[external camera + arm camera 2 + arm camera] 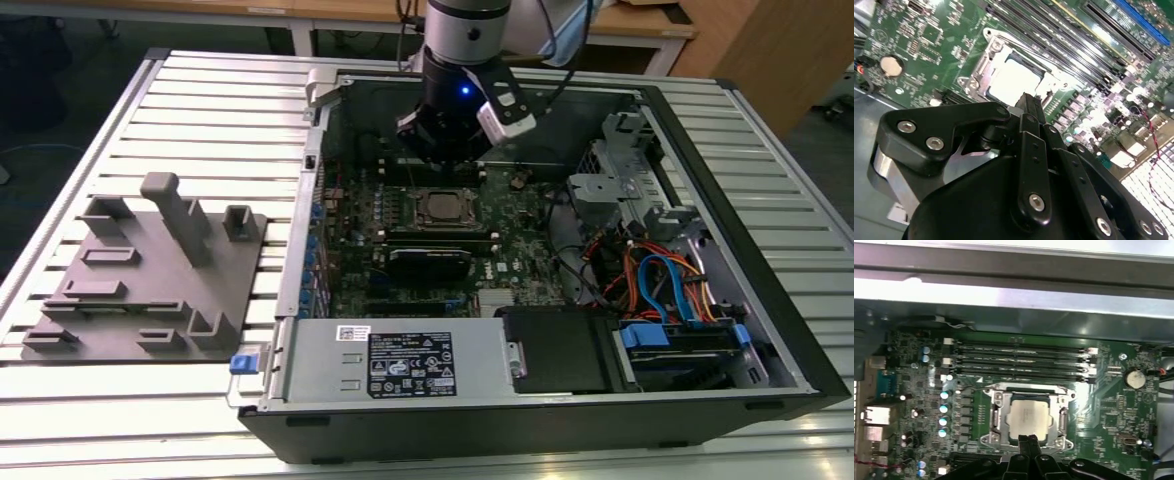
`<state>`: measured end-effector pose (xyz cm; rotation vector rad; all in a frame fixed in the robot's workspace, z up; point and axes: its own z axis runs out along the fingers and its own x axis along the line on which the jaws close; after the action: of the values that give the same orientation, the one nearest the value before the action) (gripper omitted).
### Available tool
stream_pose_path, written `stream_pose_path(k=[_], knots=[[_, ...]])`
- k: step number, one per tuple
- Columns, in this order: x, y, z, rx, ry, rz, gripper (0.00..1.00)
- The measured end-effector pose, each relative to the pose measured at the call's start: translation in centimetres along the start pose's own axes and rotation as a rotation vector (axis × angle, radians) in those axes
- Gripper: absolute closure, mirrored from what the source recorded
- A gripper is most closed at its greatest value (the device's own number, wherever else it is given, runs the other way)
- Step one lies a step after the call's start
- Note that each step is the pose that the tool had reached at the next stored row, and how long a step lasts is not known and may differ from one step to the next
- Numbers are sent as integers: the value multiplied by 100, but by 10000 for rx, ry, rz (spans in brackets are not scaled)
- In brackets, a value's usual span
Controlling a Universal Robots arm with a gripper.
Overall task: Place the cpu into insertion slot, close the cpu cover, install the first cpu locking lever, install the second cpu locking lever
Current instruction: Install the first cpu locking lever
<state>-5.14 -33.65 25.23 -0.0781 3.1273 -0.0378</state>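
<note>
gripper (pixel 1028 442): fingers clenched together with nothing between them. The tip hangs just over the socket's edge, close to the cover rim. It looks like a pushing pose, not a carrying one.
cpu (pixel 1029 416): sits flat in the insertion slot (pixel 1067 442), metal top up and square to the frame.
cpu cover (pixel 998 415): lies down over the chip, whose top shows through the window. I judge it closed.
socket location: on the motherboard (pixel 1114 405), just beside the memory slots (pixel 1021 360) and away from the board's corners.
locking levers: can't tell whether either is latched.
case (pixel 787 330): lies open side up on the slatted table (pixel 200 110), which lets the arm reach straight down onto the board.
stage: placement looks done and the cover is down. With shut, empty fingers at the socket edge, this looks like work on the retention hardware.
</note>
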Motion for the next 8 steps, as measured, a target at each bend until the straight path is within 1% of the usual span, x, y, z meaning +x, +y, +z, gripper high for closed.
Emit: stream_pose_path(k=[3, 4, 6, 8], knots=[[24, 2, 0, 0, 4, -1, 90], [24, 1, 0, -2, 28, -4, 90], [25, 1, -1, -14, 98, -4, 90], [25, 1, 0, -32, 128, -4, 90]])
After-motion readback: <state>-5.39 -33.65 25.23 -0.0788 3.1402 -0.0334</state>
